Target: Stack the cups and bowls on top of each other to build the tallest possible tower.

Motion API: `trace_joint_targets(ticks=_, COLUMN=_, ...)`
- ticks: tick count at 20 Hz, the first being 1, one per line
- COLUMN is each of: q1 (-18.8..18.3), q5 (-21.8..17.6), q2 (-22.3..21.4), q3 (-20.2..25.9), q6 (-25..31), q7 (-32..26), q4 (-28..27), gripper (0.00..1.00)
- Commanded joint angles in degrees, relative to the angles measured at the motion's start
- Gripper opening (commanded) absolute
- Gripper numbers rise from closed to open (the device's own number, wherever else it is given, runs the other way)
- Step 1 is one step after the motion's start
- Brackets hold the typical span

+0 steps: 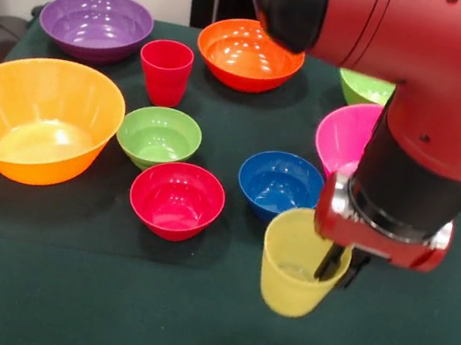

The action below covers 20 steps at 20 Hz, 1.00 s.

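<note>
Down at the lower right of the frame, you see the yellow cup in the air above the green table. Its mouth faces up, and it leans a little, with its top tipped toward the upper right. Its long side runs nearly up and down. The gripper comes down from the red arm, and one dark finger dips inside the cup by its right wall. You can see nothing else in the cup. The gripper squeezes the cup wall and holds the cup.

You can count two cups. The red cup stands straight up near the top, left of the middle, with its mouth up.

You can count eight bowls, and all sit mouth up. None of them holds anything you can see. The purple bowl is at the upper left. The orange bowl is at the top middle. The big orange-yellow bowl is at the left. The small green bowl and the small red bowl sit near the middle, just beside each other. The small blue bowl is just up and left of the yellow cup. The pink bowl and another green bowl are partly hidden behind the arm.

Nothing is stacked yet.
</note>
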Motion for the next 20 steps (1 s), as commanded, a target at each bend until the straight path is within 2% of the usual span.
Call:
trace_joint_targets(ticks=1, q1=-0.9, q5=-0.2, q2=7.2, q3=0.8, q6=6.8, q7=8.6, q4=-11.3, gripper=0.0)
trace_joint_targets(ticks=3, q1=-1.3, q5=-0.1, q2=8.8, q3=0.3, q6=6.2, q7=8.3, q4=-12.7, gripper=0.0)
trace_joint_targets(ticks=7, q1=-1.1, q5=0.5, q2=8.2, q3=-0.2, q6=4.1, q7=8.2, q4=-10.2, gripper=0.0)
trace_joint_targets(ticks=12, q1=0.3, q5=0.6, q2=4.8, q3=-0.9, q6=-0.6, q7=9.8, q4=-2.0, gripper=0.0)
trace_joint_targets(ticks=19, q1=2.0, q5=-0.3, q2=2.0, q3=-1.6, q6=-7.1, q7=11.9, q4=6.6, gripper=0.0)
trace_joint_targets(ticks=20, q1=2.4, q5=-0.4, q2=1.0, q3=-1.5, q6=-9.2, q7=12.3, q4=9.5, gripper=0.0)
